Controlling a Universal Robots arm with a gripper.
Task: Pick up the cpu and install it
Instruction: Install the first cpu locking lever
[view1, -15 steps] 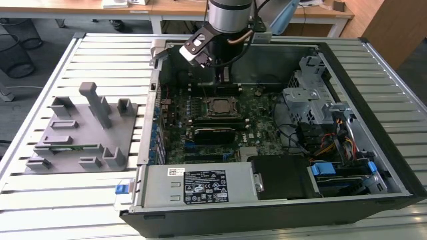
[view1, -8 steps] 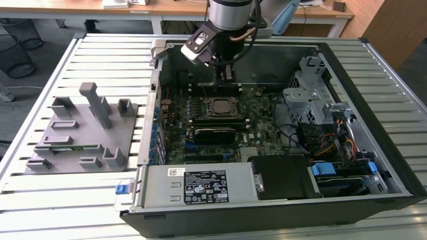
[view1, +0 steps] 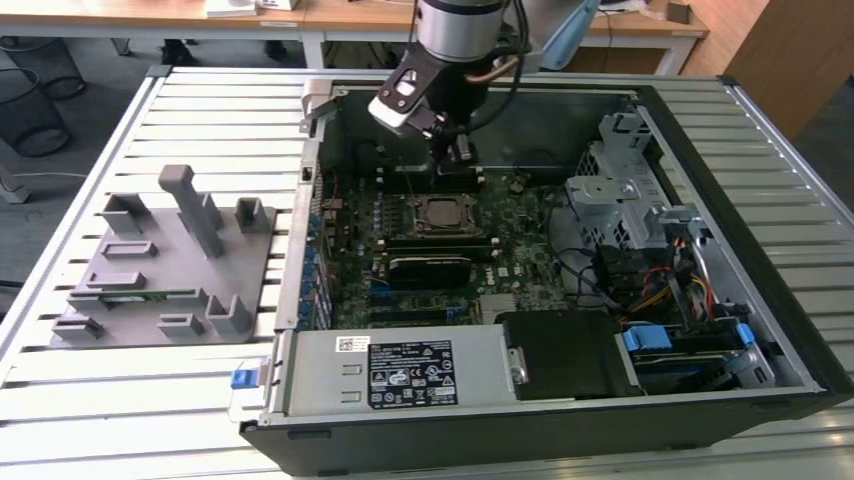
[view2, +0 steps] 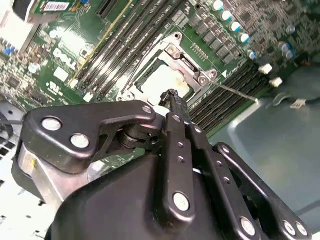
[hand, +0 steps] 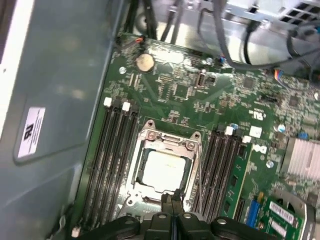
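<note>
Grey plastic tray block (view1: 160, 270) is sitting well apart from the silver metal socket frame (view1: 442, 213), to the exterior view's left of it, outside the open black computer case (view1: 787, 300). The cpu (hand: 163, 170), a flat square silver-topped chip, is lying inside the frame, bordered on all four sides. Black memory slots (hand: 112, 160) are crowding the frame on two sides. Black gripper (hand: 171, 197) is hovering over one frame edge, jaws pressed together, gripping nothing. Grey metal drive cage (view1: 621, 190) is standing well apart from the frame, exterior view's right.

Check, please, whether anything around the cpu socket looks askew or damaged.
Nothing stands out. The cpu lies flat and square inside the socket frame, and the shut gripper hovers by the frame's edge, holding nothing.
</note>
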